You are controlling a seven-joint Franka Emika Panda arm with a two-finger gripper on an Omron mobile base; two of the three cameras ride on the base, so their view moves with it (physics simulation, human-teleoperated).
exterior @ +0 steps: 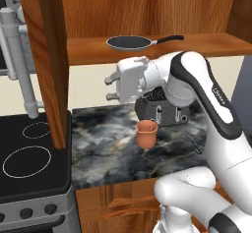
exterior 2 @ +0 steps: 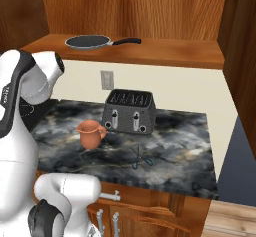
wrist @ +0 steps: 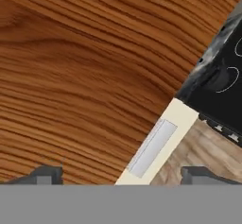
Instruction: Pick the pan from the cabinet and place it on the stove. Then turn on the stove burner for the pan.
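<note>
The dark pan (exterior: 129,42) (exterior 2: 89,42) lies on the bottom shelf of the open wooden cabinet (exterior: 206,47) (exterior 2: 170,52), its thin black handle pointing right. My gripper (exterior: 109,88) hangs below the shelf, under the pan's left side, open and empty. Its fingers point left at the swung-out cabinet door (exterior: 47,55). In the hand view the fingertips (wrist: 45,176) stand wide apart in front of that wood grain. The black stove (exterior: 49,178) (wrist: 220,93) sits at lower left, and its largest ring is the stove burner (exterior: 27,160).
On the marble counter (exterior: 103,153) stand a dark toaster (exterior 2: 128,111) (exterior: 165,113) and a terracotta mug (exterior: 146,133) (exterior 2: 90,133), with scissors (exterior 2: 140,159) lying near the front. Dark knobs (exterior: 27,212) line the stove's front. A wall outlet (exterior 2: 106,79) is behind.
</note>
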